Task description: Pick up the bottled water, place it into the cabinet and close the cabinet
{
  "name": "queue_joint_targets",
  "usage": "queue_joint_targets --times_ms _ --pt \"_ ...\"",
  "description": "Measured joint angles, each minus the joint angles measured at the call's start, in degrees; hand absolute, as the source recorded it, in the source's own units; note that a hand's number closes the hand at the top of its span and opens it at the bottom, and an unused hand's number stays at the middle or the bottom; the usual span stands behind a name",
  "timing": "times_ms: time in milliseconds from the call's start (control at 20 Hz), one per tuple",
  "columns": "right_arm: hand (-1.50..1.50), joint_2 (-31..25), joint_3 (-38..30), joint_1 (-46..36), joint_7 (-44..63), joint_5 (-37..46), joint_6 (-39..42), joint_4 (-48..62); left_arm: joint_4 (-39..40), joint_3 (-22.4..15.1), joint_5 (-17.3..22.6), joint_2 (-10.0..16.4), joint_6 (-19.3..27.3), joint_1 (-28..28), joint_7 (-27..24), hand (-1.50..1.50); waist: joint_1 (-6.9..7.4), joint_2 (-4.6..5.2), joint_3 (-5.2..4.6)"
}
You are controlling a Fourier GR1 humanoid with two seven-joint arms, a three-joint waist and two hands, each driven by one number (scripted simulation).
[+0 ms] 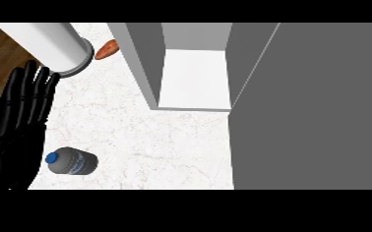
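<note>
"Listing item 1: bottle [71, 161], blue cap showing, on the counter [160, 142] just beside the left hand [19, 130] (fingers straight, holding nothing)."

"Item 2: cabinet [145, 61], open, well apart. Advice: curl round the bottle's body, not the cap."

Black left hand [20, 128], long slim fingers

white marbled counter [145, 128], matt grey cabinet [305, 103]
</note>
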Motion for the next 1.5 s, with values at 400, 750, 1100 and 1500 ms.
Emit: queue_joint_targets --times_ms 400,750,1100,1500 --pt "-1.50 0.6 3.1 9.1 1.8 -2.2 2.6 -5.6 -9.2 5.9 8.3 0.5 -3.2 13.2 -0.7 -1.50 -0.12 1.02 0.95" --pt "-1.50 0.1 7.6 14.9 9.0 -7.2 5.6 -13.9 -16.1 7.5 17.9 -2.3 -3.9 23.9 6.2 -1.50 -0.24 1.22 1.09" --pt "-1.50 0.1 10.4 17.0 14.4 -7.8 4.8 -19.8 -17.3 7.4 18.6 -3.2 -3.1 27.9 10.8 -1.50 -0.29 1.24 1.14" --pt "-1.50 0.8 13.3 15.5 18.9 -5.9 2.1 -21.5 -17.6 6.0 18.5 -4.4 -3.1 31.7 10.9 -1.50 -0.17 1.15 1.14"
